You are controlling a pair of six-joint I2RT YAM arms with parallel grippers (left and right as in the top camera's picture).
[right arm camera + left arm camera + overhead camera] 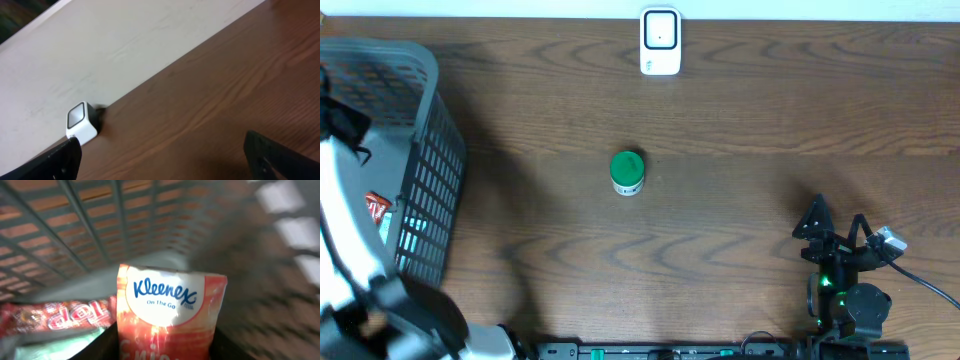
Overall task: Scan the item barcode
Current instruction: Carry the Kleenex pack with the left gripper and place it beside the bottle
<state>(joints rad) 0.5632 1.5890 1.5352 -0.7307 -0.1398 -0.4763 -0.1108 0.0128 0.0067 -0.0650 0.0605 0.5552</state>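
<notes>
Left wrist view, Mia asks: where is the pack (170,310), and how will it handle?

Tom: It's above the basket (75,225), upright between the fingers of the left gripper (162,347), which look clamped on its lower sides. I judge it light and soft, tissues in slick film, so it will squash and could slide under a hard squeeze.

Mia: Where should it be held, then?

Tom: Across the narrow sides, low down, leaving both faces bare. No barcode shows on this front, so it is probably on the back.

Mia: Anything around it?

Tom: A red packet (60,317) lies below it on the basket floor. The scanner (660,42) stands at the far edge of the table (740,120), well apart, with a green jar (627,172) mid-table.

Mia: And the right gripper (838,215)?

Tom: Jaws wide apart, empty, near the table's front edge.
</notes>
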